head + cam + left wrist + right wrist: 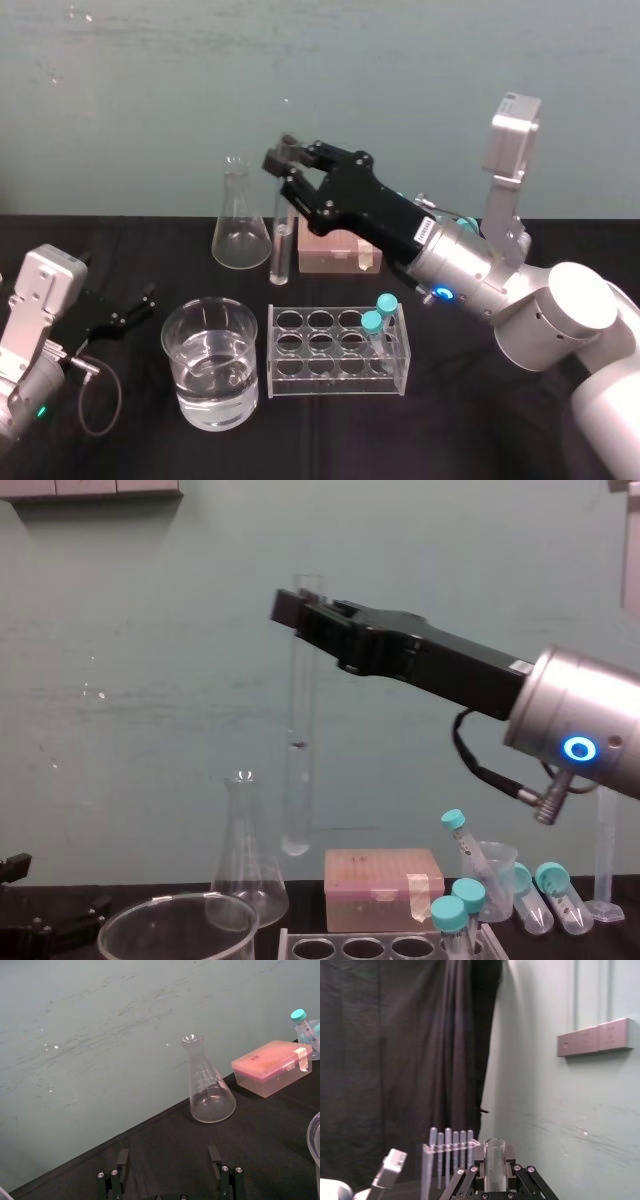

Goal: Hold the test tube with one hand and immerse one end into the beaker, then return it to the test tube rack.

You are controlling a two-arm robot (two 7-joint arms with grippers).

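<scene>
Behind the test tube rack [338,350], the test tube [297,740] is gripped upright near its top by the right pincer [303,612], the beaker [200,400] lying forward-left, beside the parked, wide left pincer [168,1160].

You have one test tube [300,780], one beaker [190,385], one flask [239,235], one rack [336,388], one pink box [375,890], one small cup [492,865], one graduated cylinder [604,870] and five teal-capped tubes [455,825].

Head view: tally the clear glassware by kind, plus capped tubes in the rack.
Test tube, in right gripper: 1
Conical flask: 1
Beaker: 1
Teal-capped tubes in test tube rack: 2
Total: 5
</scene>
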